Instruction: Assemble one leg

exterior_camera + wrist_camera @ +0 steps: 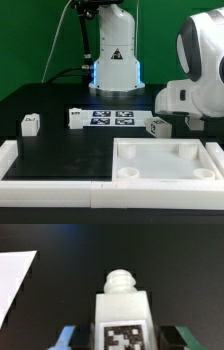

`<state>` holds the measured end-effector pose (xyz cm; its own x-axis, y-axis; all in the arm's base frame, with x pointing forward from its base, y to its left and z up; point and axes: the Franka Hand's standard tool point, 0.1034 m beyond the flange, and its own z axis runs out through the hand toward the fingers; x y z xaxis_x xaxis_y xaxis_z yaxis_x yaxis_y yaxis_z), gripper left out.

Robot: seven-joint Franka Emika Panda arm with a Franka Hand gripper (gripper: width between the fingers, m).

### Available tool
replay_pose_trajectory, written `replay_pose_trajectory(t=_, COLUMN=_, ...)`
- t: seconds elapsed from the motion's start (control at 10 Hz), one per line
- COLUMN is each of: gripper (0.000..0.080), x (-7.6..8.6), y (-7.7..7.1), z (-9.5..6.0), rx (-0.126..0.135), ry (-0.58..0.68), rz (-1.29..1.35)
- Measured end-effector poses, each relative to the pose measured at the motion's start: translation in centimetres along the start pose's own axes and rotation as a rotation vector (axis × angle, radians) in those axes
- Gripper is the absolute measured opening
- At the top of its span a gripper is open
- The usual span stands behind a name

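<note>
Leg (122,308), a small chunky white plastic block with a black-and-white square tag on the face turned toward the wrist, sits centred between the two fingers (68,336) of the hand (122,339). The hand is part open, with one finger on each side of the block. A thin dark strip seems to show beside each finger, so I cannot tell whether the pads clamp the leg or only flank it. Nor can I tell whether it rests on the black tabletop (175,258) or hangs above it.

The likely trouble is a loose or off-centre hold. If the pads barely bite, the block could pivot or slip as the hand moves. Its tip would then swing off line and meet a socket crooked, or miss it.

The long axis runs in line with the fingers. The tagged end is nearest the palm, and the ribbed, rounded tip (120,280) points straight away from the hand, leaning toward neither finger.
</note>
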<state>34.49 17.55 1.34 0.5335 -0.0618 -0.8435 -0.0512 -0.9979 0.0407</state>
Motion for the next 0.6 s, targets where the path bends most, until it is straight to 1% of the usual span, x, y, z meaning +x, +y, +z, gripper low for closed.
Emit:
replay_pose_trajectory(t=0.5, gripper=0.0286, x=-0.04, y=0.08, z=-0.09, rx=0.001, ry=0.001, rz=-0.005)
replay_pose_trajectory(t=0.6, gripper=0.0287, x=-0.53, y=0.5, z=-0.67, rx=0.003, ry=0.003, rz=-0.017)
